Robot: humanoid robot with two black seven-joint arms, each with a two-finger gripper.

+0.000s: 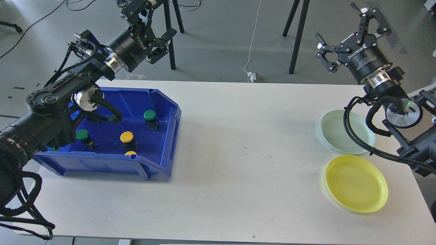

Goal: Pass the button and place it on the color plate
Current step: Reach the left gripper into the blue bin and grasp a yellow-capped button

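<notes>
A blue bin (163, 136) on the table's left holds several buttons: a green one (150, 115), another green one (82, 134), a yellow one (127, 137), and a second yellow one (130, 153) half hidden behind the front wall. At the right lie a pale green plate (332, 131) and a yellow plate (356, 183), both bare. My left gripper (150, 20) hangs open above and behind the bin, holding nothing. My right gripper (340, 32) is raised behind the pale green plate, open and holding nothing.
The white table (245, 153) stretches between the bin and the plates. Behind its far edge stand black tripod legs (296, 34) and a cable with a plug (252, 76) on the grey floor. My left arm's elbow overlaps the bin's left side.
</notes>
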